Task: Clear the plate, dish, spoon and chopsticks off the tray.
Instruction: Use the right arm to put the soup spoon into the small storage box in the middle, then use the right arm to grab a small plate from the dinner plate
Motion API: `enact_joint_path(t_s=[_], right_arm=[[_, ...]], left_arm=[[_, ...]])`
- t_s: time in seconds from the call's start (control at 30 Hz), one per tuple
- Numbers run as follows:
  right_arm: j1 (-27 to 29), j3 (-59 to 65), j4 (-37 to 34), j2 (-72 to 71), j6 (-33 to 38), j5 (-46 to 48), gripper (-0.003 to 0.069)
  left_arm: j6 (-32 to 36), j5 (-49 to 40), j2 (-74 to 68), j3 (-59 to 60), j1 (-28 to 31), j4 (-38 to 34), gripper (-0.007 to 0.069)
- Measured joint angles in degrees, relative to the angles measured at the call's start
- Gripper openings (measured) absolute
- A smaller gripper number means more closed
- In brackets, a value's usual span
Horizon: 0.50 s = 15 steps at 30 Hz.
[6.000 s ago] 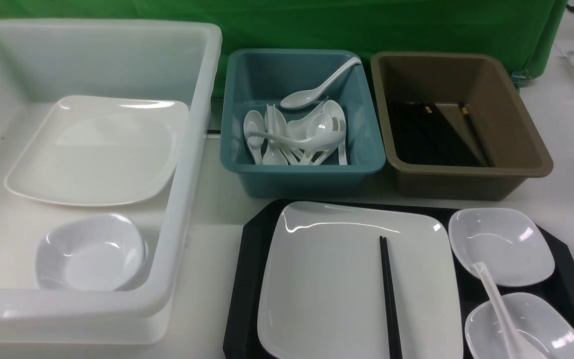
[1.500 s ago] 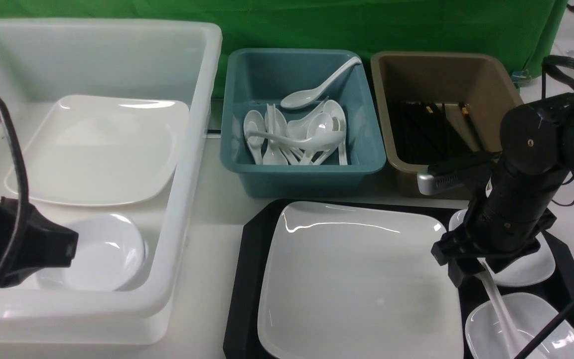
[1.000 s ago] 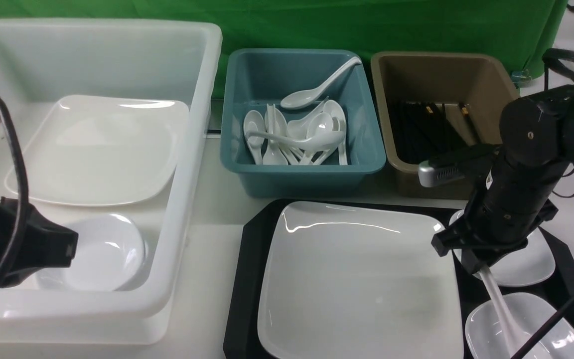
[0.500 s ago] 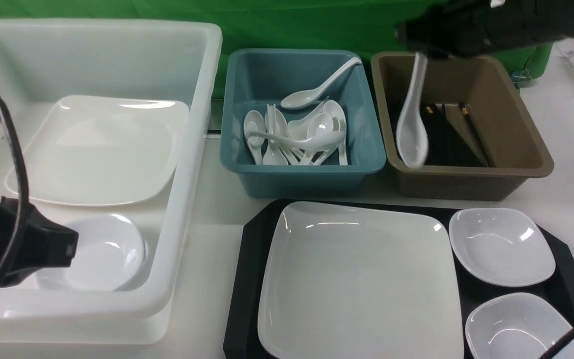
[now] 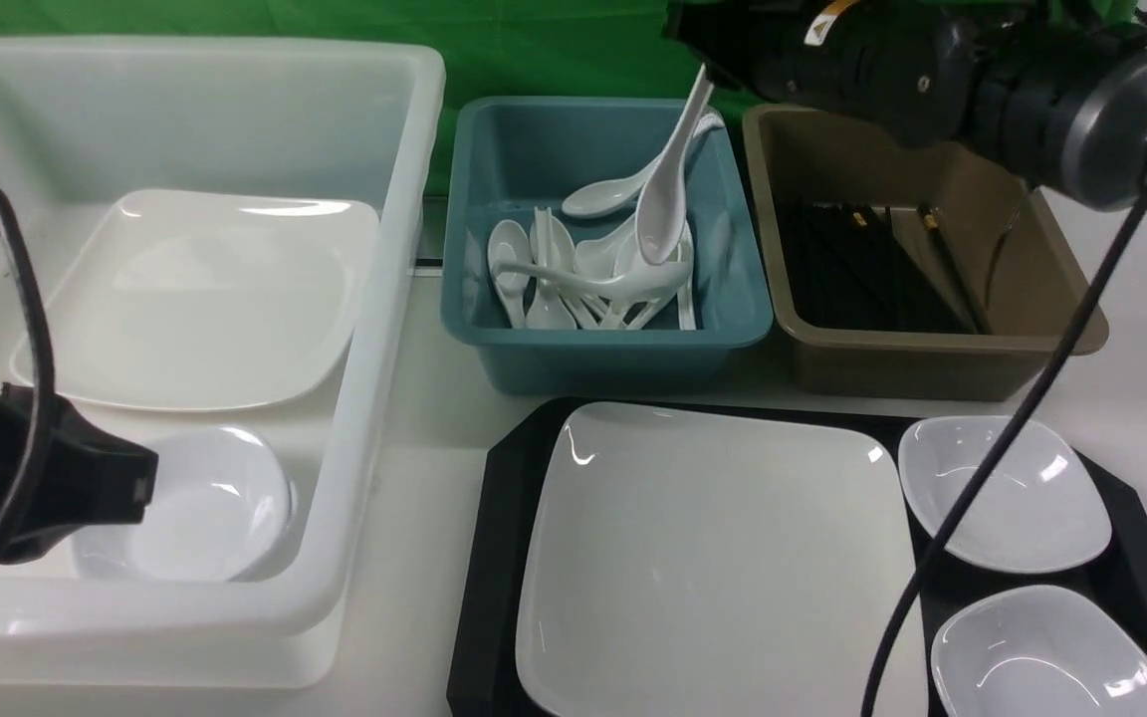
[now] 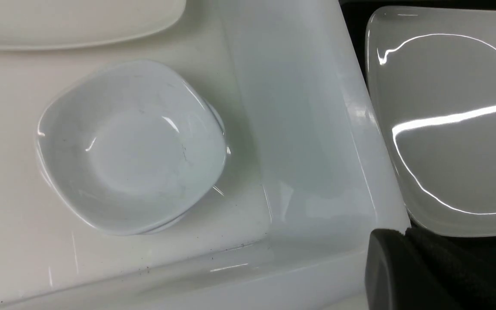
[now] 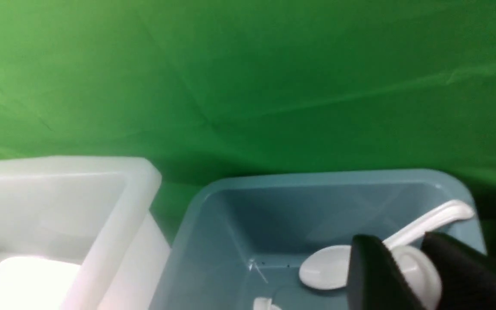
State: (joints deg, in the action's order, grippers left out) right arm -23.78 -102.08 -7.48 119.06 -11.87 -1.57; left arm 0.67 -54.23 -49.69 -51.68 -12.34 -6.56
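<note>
Right pincer [image 5: 705, 58]: pinches the handle tip of the white glossy plastic soup spoon [image 5: 661, 214], dangling it bowl-down over the teal rectangular plastic bin [image 5: 504, 149] at eleven o'clock from the black rectangular plastic tray [image 5: 496, 558], likely to drop it among like spoons [image 5: 554, 289].

Spoon [image 5: 666, 194] now above blue bin [image 5: 603, 360]

There are three bins: one white tub [image 5: 404, 249], one blue bin [image 5: 613, 358], one brown bin [image 5: 932, 368]. There is one black tray [image 5: 494, 558]. Two large plates show: a plate [image 5: 713, 568] on the tray, a second plate [image 5: 195, 299] in the tub. Three small dishes show: a far dish [image 5: 1007, 493] and a near dish [image 5: 1041, 652] on the tray, a third dish [image 5: 195, 503] in the tub, perhaps another beneath it. One spoon [image 5: 668, 189] hangs over the blue bin; the heaped spoons [image 5: 573, 284] and chopsticks [image 5: 862, 269] in the bins defy counting.
</note>
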Motion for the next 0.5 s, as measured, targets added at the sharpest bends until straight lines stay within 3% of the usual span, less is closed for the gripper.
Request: enact_joint_path(t_s=[0.13, 0.33, 0.4, 0.47, 0.5], right_arm=[[-0.26, -0.45, 0.0, 0.64, 0.54, 5.36, 0.0388], [0.97, -1.69, 0.35, -3.75, 8.36, 23.43, 0.0428], [2.45, -2.26, 0.75, -9.07, 14.79, 38.56, 0.0365], [3.22, -2.46, 1.26, -11.74, 16.23, 45.63, 0.0309], [4.11, -2.64, 2.12, -14.63, 17.83, 53.98, 0.0207]], left_arm=[[0.0, 0.0, 0.0, 0.0, 0.0, -0.39, 0.0008], [0.0, 0.0, 0.0, 0.0, 0.0, -0.65, 0.0008], [0.0, -0.05, 0.0, 0.0, 0.0, -0.65, 0.0008], [0.0, -0.11, 0.0, 0.0, 0.0, -0.65, 0.0008], [0.0, -0.18, 0.0, 0.0, 0.0, -0.65, 0.0008]])
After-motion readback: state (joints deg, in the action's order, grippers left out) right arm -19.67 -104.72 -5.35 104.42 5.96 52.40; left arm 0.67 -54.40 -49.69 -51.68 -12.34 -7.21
